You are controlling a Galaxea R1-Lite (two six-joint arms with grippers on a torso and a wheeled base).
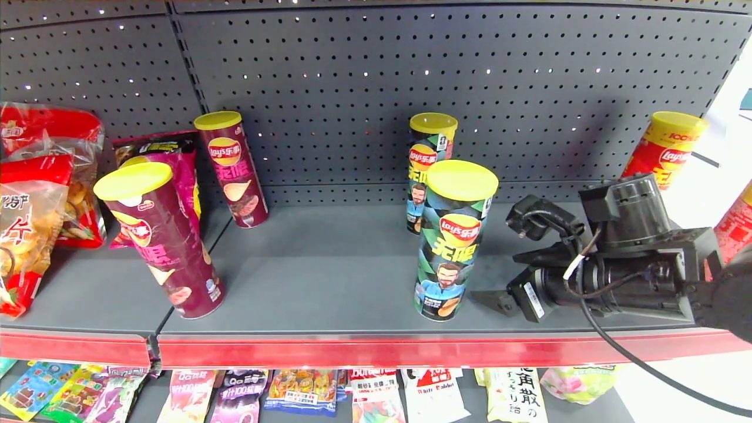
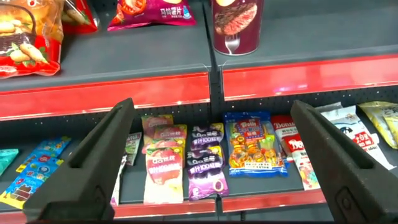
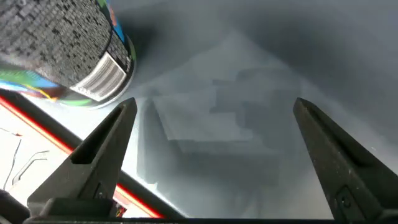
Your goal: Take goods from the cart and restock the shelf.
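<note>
At the left end of the grey shelf [image 1: 329, 264], clear snack bags [image 1: 35, 194] with red print lean against the pegboard back. Beside them a maroon can [image 1: 158, 241] with a yellow lid stands near the red front edge [image 1: 376, 351]. A maroon bag [image 1: 170, 155] is behind it, and a second maroon can [image 1: 231, 167] stands farther back, close to the pegboard. The left gripper [image 2: 212, 106] hangs in front of the shelving, its two dark fingers spread wide with nothing between them. Beyond them lie the flat sweet packets [image 2: 205, 155] of the lower shelf, and on the red-edged shelf over those the base of a maroon can shows. Toward the middle a rear green can [image 1: 427, 158] stands upright by the back wall. The front green can [image 1: 453, 241], also yellow-lidded, stands upright before it, near the front edge. Just to its right the right gripper [image 3: 214, 109] lies low over the shelf, pointing toward the can's foot. Its fingers are spread apart and hold nothing, and the can's lower end sits just past one fingertip, outside the gap. Whether that fingertip touches the can I cannot tell. Farther right a red can [image 1: 670, 147] stands by the back wall, and another red can [image 1: 737, 226] shows at the far right.
</note>
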